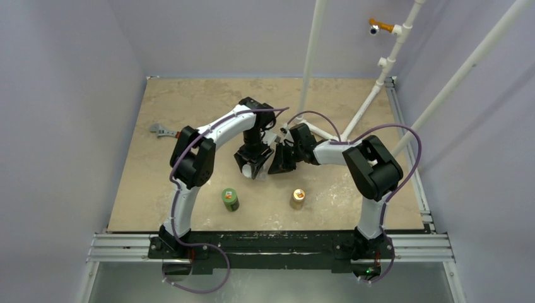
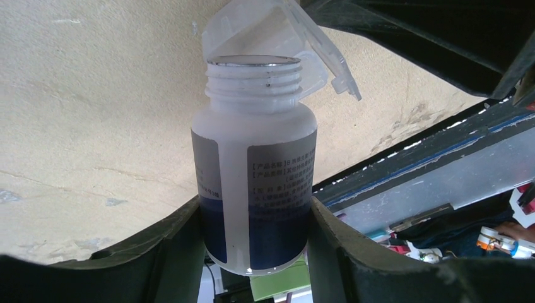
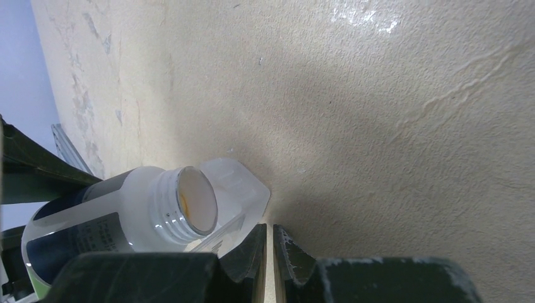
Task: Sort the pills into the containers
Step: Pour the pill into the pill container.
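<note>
The left hand [image 2: 254,205] is standing about half open and is gripping a white bottle [image 2: 252,170] with a blue-and-grey label, its two fingers [image 2: 183,252] pressing on the lower body from either side. The bottle's cap is off, so its threaded neck is showing. The hand is holding it above the worktop [image 1: 189,107], near the middle.

The right hand [image 3: 270,243] is pinching almost fully closed, with only a thin slit showing between its fingertips. It is meeting the lower edge of the container [image 3: 236,189], a small clear plastic case, and seems to be gripping that thin edge. The container is sitting right against the bottle's open mouth, its hinged flap hanging open. No pills can be made out in it.

Nearer the arm bases, a green bottle [image 1: 229,199] and a tan-orange bottle [image 1: 298,198] are standing upright, well apart.
</note>
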`<action>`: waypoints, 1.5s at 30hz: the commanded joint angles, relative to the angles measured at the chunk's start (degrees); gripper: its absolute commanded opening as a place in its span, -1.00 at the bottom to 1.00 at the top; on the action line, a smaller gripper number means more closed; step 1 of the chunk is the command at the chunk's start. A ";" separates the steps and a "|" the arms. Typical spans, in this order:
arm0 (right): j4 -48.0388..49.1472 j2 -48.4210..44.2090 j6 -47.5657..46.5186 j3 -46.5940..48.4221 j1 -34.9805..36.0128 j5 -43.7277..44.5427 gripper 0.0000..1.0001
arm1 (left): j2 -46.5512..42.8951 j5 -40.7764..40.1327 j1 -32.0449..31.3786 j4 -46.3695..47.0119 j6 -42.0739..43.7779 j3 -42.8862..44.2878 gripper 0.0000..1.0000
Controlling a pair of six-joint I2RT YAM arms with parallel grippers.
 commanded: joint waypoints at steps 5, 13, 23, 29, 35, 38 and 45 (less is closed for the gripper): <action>1.96 -0.69 -0.94 1.78 0.10 0.25 -0.82 | -2.39 -2.19 -0.03 -1.66 -0.65 4.06 -1.00; 1.78 -0.58 -1.06 1.87 0.13 0.42 -0.83 | -3.79 -1.72 0.30 -1.58 -0.47 2.86 -1.00; 1.60 -0.53 -1.03 1.87 0.13 0.51 -0.82 | -2.99 0.49 0.26 1.88 -0.60 -3.15 -1.00; 1.47 -0.53 -1.13 1.87 0.11 0.66 -0.83 | -3.10 0.63 0.31 2.24 -0.71 -2.84 -1.00; 1.42 -0.65 -1.20 1.92 0.06 0.63 -0.83 | -3.98 -0.44 0.31 1.08 -0.72 -0.93 -1.00; 1.68 -1.24 -0.96 1.54 0.06 0.45 -0.83 | -4.79 -0.88 0.25 1.15 -0.87 -0.72 -1.00; 1.85 -3.51 -0.53 0.57 -0.78 1.88 -0.80 | -8.50 0.67 0.72 3.56 -0.86 -2.57 -1.00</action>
